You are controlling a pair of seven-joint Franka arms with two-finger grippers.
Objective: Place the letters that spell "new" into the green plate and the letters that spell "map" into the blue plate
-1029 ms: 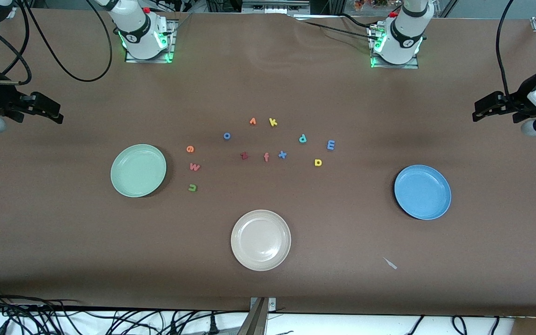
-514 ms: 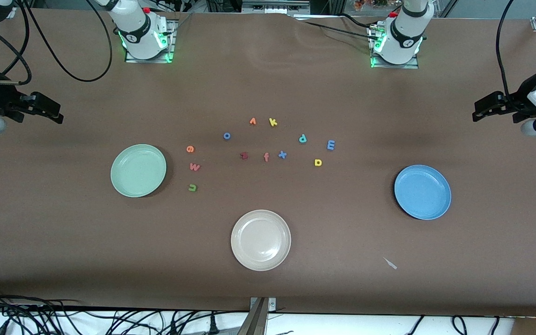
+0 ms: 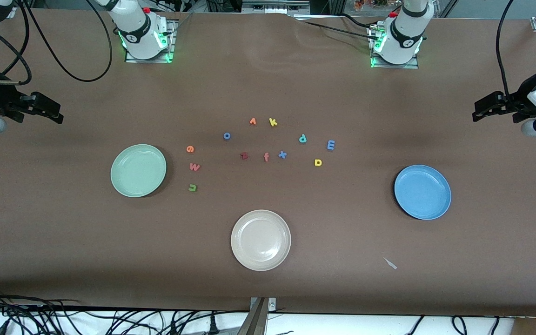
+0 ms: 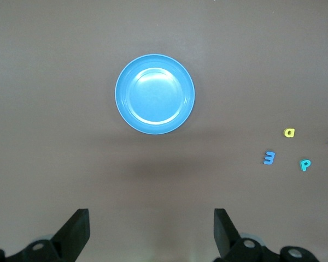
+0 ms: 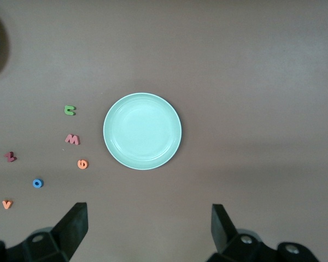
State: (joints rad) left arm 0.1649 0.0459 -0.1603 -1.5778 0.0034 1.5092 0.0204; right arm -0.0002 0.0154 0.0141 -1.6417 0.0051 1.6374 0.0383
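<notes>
- Nothing has shifted since the earlier frames: letters, plates and both arms sit exactly as they did.
- You have the "new" letters in a short column at centre-left of the front view: orange e (image 3: 190,149), pinkish-red w (image 3: 195,167), olive-green n (image 3: 192,187), all just beside the green plate (image 3: 123,158), none in it.
- You have the "map" letters right of centre: teal p (image 3: 302,138), light blue m (image 3: 331,145), yellow a (image 3: 318,162), well apart from the blue plate (image 3: 441,186) at lower right, which holds nothing.
- Distractors in the middle: v (image 3: 252,121), k (image 3: 273,122), o (image 3: 226,136), z (image 3: 244,156), f (image 3: 266,157), x (image 3: 282,154); beige plate (image 3: 277,258) at lower centre.
- Right gripper (image 3: 50,111) waits at the left edge of the front view, jaws apart, empty; left gripper (image 3: 484,109) waits at the right edge, jaws apart, empty.
- Step in hand, as you'd judge it: none begun; the first pick is still ahead. Next move likely calls for a low descent over one letter, jaws straddling it, since the pieces are small and flat.
- Wrist views show what the front view leaves vague: each gripper's fingers (image 4: 76,232) (image 5: 74,224) spread wide. Only the front view shows all three plates whole and every letter at once.
</notes>
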